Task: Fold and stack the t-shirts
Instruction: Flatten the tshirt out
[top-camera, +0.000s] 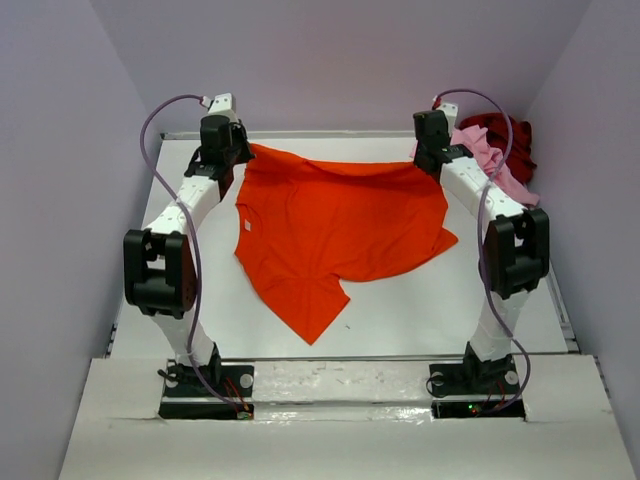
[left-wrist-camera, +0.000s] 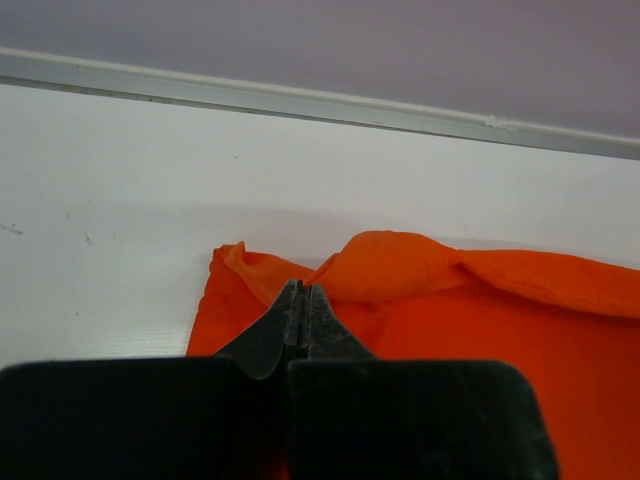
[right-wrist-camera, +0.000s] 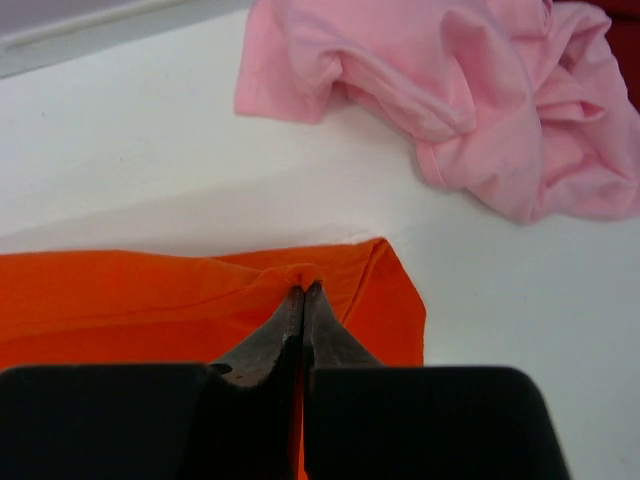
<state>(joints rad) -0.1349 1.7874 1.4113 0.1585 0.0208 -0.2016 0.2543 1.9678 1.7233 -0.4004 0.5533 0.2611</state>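
The bright orange t-shirt (top-camera: 335, 230) lies spread across the middle of the table, its far edge stretched between both grippers. My left gripper (top-camera: 240, 152) is shut on the orange t-shirt's far left corner (left-wrist-camera: 260, 280); in the left wrist view the gripper (left-wrist-camera: 303, 290) pinches the cloth. My right gripper (top-camera: 432, 160) is shut on the orange t-shirt's far right corner (right-wrist-camera: 380, 290); in the right wrist view the gripper (right-wrist-camera: 304, 290) pinches a fold. The light pink t-shirt (top-camera: 495, 160) lies crumpled at the far right (right-wrist-camera: 470, 90). The dark red t-shirt (top-camera: 512, 135) lies crumpled behind it.
A raised rim (left-wrist-camera: 300, 100) runs along the table's far edge, with grey walls (top-camera: 330, 60) behind and at both sides. Bare white table (top-camera: 430, 310) shows in front of the orange shirt. A white ledge (top-camera: 340, 380) crosses the near edge by the arm bases.
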